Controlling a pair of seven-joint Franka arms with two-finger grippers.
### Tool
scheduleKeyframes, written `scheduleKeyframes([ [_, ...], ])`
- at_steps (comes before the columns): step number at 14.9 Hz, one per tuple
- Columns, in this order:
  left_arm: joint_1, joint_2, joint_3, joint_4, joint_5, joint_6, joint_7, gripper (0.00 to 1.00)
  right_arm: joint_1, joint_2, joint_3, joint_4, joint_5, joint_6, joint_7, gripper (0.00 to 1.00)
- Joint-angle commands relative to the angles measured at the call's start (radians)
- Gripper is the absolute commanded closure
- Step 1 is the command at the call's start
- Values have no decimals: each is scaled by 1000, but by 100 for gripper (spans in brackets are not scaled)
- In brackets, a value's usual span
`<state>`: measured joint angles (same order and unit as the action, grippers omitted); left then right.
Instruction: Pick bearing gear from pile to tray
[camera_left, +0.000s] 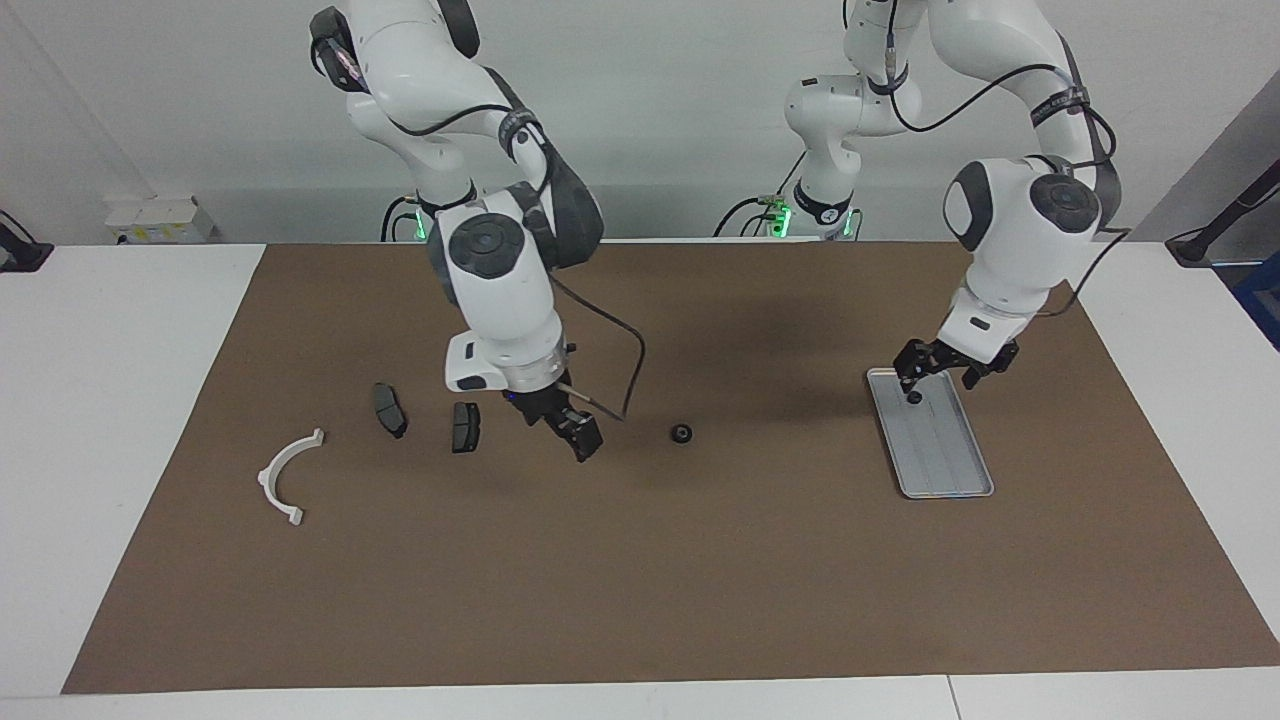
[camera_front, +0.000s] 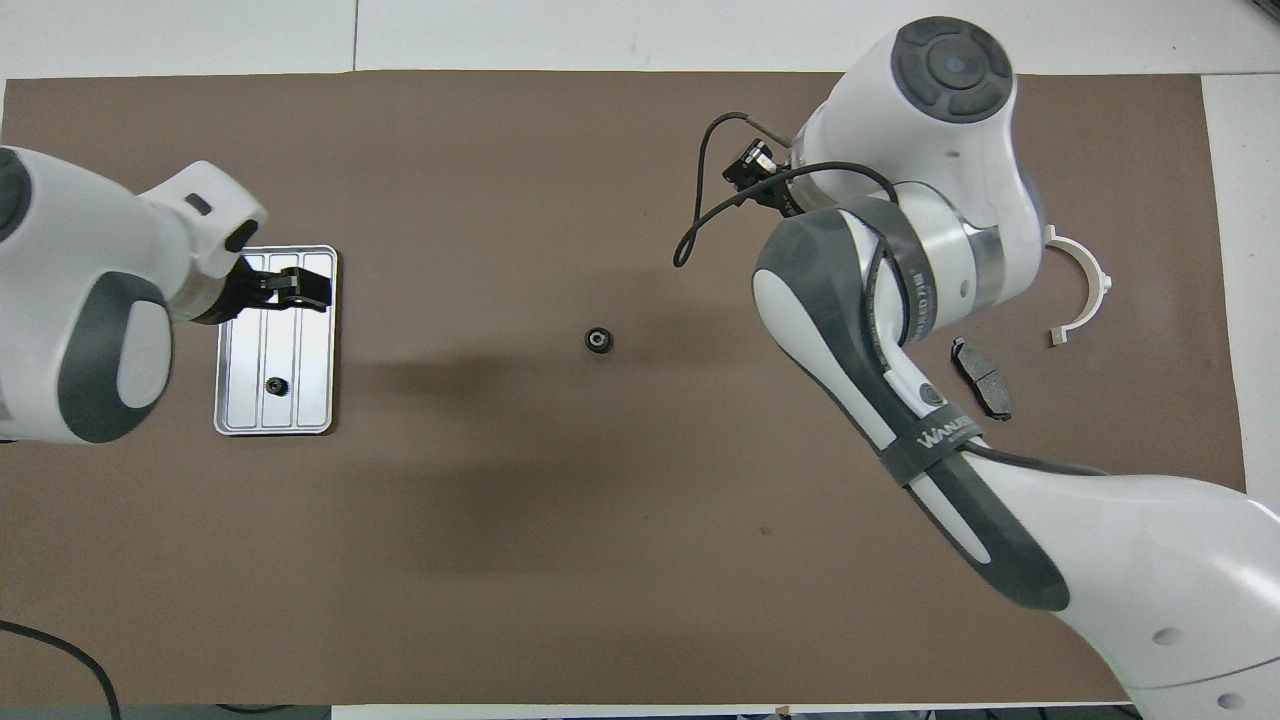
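Silver-grey metal, the tray (camera_left: 950, 478) (camera_front: 311, 404) is lying at the left arm's end of the brown mat (camera_left: 640, 590). It is holding one small black bearing gear (camera_left: 913, 397) (camera_front: 275, 385), sitting in the half nearer the robots. I am seeing the left gripper (camera_left: 937, 374) (camera_front: 292, 290) hanging over that tray with its claw spread wide, pinching nothing and touching nothing.

A second black bearing gear (camera_left: 682, 433) (camera_front: 598, 340) is resting alone on the bare mat at the centre of both frames, well apart from the tray.

The right gripper (camera_left: 575, 437) is hovering well above the mat between that loose gear and the brake pads, carrying nothing. I am not able to tell whether its claw is spread or pressed together, and in the overhead frame the arm's own bulk is partly hiding it.

Two dark brake pads (camera_left: 389, 410) (camera_left: 465, 427) and the white half-ring bracket (camera_left: 268, 478) (camera_front: 1100, 280) are lying toward the right arm's end. From overhead, only one pad (camera_front: 982, 377) is showing; the arm is covering the other.
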<state>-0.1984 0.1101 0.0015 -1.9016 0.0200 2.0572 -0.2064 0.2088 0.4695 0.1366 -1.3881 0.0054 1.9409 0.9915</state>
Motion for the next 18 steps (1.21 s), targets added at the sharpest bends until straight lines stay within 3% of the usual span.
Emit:
scheduleKeyframes([
  [1,-189,43,14,53,28,-26,-221,0,-60,-18,18,-22,14,-26,-140,0],
  [3,-272,98,12,103,18,-34,-257,0,-112,-26,18,-28,14,-37,-241,0],
  [7,-383,288,12,226,9,10,-369,0,-205,-29,18,-32,14,-82,-497,0],
  [12,-385,344,11,204,8,176,-377,0,-241,-44,11,-45,11,-88,-626,0],
  [15,-385,370,9,193,6,221,-375,0,-232,-141,-27,-150,13,-50,-776,0],
  [18,-400,370,9,173,-11,227,-380,0,-232,-288,-52,-261,11,-45,-882,0],
])
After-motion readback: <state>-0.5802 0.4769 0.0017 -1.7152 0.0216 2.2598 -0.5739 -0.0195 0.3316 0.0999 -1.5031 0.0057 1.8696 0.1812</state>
